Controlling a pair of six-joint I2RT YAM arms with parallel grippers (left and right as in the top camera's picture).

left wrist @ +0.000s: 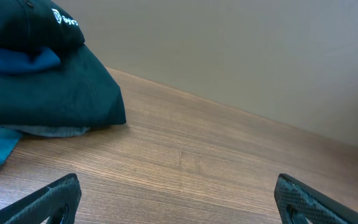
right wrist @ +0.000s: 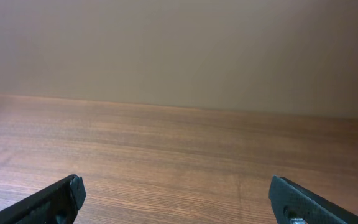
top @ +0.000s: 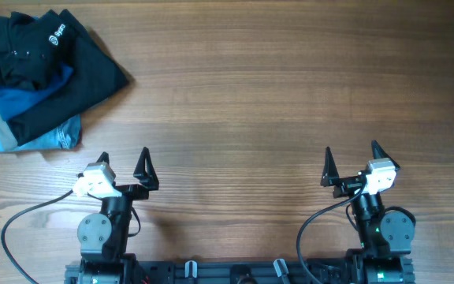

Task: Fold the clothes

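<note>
The clothes (top: pixel 38 75) lie in a loose, unfolded heap at the far left corner of the tabletop (top: pixel 258 95). A black garment (top: pixel 93 75) with a small white logo (top: pixel 57 32) is on top, a blue garment (top: pixel 22 99) shows beneath it, and a light-blue denim piece (top: pixel 57 134) sticks out at the side of the heap nearest the arms.

The left gripper (top: pixel 124 154) is at the near edge of the tabletop, fingers spread wide and holding nothing, well apart from the heap. The right gripper (top: pixel 351 147) is at the same near edge toward the right side, likewise released and empty, above bare wood.
</note>
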